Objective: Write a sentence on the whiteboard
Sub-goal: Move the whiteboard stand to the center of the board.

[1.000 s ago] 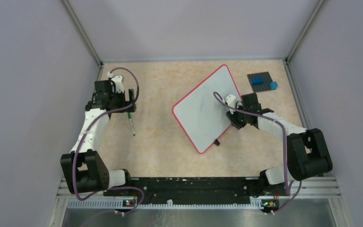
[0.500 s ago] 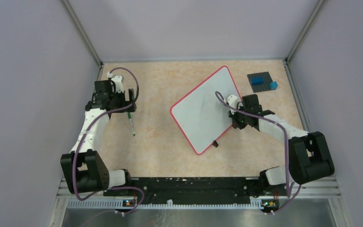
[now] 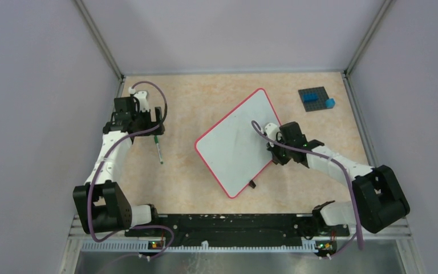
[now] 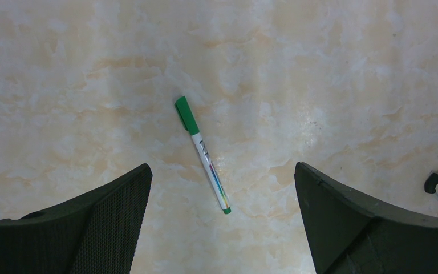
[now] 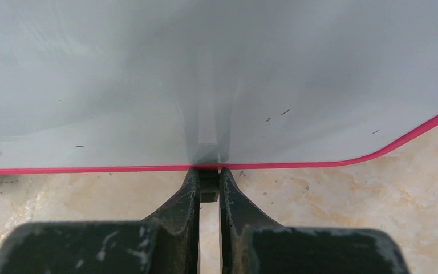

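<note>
Pink-framed whiteboard (image 3: 236,142), lying flat and skewed on the marbled table (image 3: 194,108), one corner toward the far wall. Has slid left and nearer the arm bases since a second ago, and still sits about mid-table. Carried along with it: the right gripper (image 3: 275,153), at the board's right edge, further left than earlier.

Seen from the right wrist: fingers (image 5: 187,197) pinched almost together at the frame, only a narrow slit between them, closed on a small black piece at the whiteboard (image 5: 205,74) rim. Faint dark specks on the glossy face, no writing.

Unchanged on the left: left gripper (image 3: 155,132) hanging over the table, jaws spread wide and holding nothing. Directly below it, a green-capped marker (image 4: 203,155) lying loose on the surface, untouched, in the same spot as before.

Far right: dark studded plate (image 3: 319,92), left behind where it was. On it, a blue brick (image 3: 311,98); at its right edge, a lighter blue brick (image 3: 330,103), touching or just off the plate, hard to tell.
</note>
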